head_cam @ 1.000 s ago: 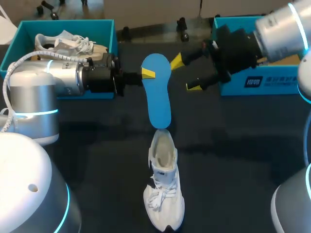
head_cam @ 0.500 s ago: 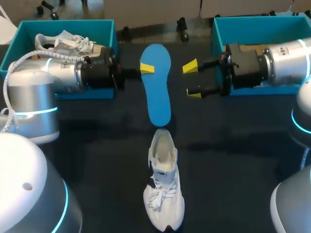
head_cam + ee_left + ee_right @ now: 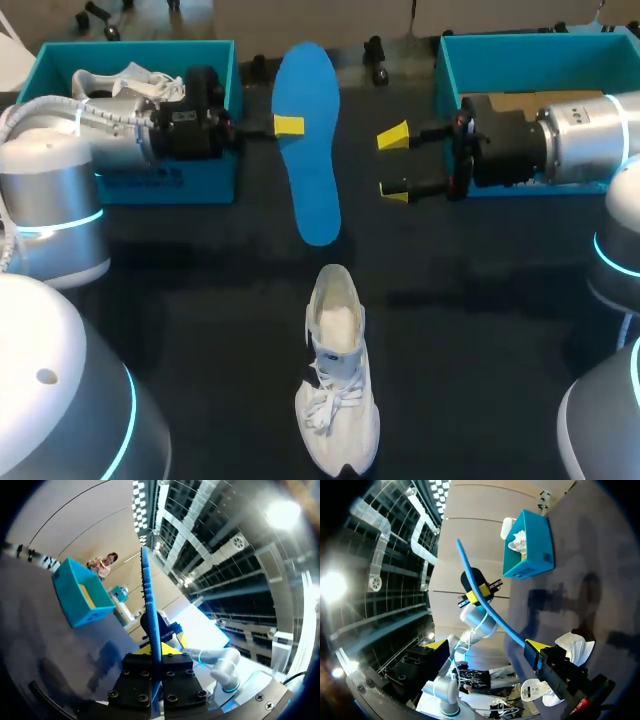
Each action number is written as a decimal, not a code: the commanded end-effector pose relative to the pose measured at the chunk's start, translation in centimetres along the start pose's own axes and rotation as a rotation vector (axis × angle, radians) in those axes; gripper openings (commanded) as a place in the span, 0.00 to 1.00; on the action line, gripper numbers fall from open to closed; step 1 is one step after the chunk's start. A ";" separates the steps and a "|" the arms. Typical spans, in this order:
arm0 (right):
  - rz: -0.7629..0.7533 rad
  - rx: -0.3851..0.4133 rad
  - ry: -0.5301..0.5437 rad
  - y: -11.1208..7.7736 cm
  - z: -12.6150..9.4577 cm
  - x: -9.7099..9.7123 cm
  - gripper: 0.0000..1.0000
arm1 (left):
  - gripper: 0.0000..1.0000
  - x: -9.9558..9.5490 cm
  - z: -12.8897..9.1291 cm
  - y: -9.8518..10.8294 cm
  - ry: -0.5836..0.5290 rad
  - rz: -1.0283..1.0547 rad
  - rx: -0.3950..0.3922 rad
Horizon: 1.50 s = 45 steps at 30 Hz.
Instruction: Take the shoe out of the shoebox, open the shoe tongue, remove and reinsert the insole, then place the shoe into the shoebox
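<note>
My left gripper (image 3: 288, 126) is shut on one edge of the blue insole (image 3: 312, 170) and holds it in the air, over the table's far middle. In the left wrist view the insole (image 3: 149, 600) shows edge-on, pinched in that gripper (image 3: 153, 652). My right gripper (image 3: 393, 163) stands open to the right of the insole, not touching it. From the right wrist the insole (image 3: 487, 607) curves ahead of the open right gripper (image 3: 487, 645). The white shoe (image 3: 337, 385) lies on the table below the insole, tongue pulled open.
A teal shoebox (image 3: 212, 55) at the back left holds a second white shoe (image 3: 130, 85), just behind my left arm. Another teal shoebox (image 3: 500, 55) stands at the back right, behind my right arm. The dark table (image 3: 480, 320) lies bare around the shoe.
My left arm has drawn the insole up and back toward the left, away from the shoe. My right gripper has pulled back to the right and levelled out, staying open.
</note>
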State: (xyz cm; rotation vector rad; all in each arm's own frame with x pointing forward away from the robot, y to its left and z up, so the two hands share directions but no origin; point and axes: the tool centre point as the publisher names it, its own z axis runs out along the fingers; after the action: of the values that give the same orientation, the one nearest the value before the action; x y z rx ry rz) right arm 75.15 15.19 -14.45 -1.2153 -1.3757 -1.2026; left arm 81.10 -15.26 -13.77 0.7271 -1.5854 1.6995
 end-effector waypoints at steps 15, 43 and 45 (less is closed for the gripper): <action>0.000 0.001 -0.002 0.2 0.2 0.0 1.00 | 0.00 0.0 -0.2 -0.1 -0.041 0.981 -0.053; 0.000 0.001 -0.002 0.2 0.2 0.0 1.00 | 0.00 1.3 -0.6 1.1 -0.030 2.076 -0.139; 0.000 0.001 -0.002 0.2 0.2 0.0 1.00 | 0.00 1.1 -0.7 1.1 -0.044 2.126 -0.164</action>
State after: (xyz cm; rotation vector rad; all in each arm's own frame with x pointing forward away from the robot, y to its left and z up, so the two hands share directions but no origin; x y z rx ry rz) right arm 75.27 15.21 -14.36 -1.2152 -1.3765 -1.2002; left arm 79.71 -14.61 -13.49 -0.8115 -2.4058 2.4766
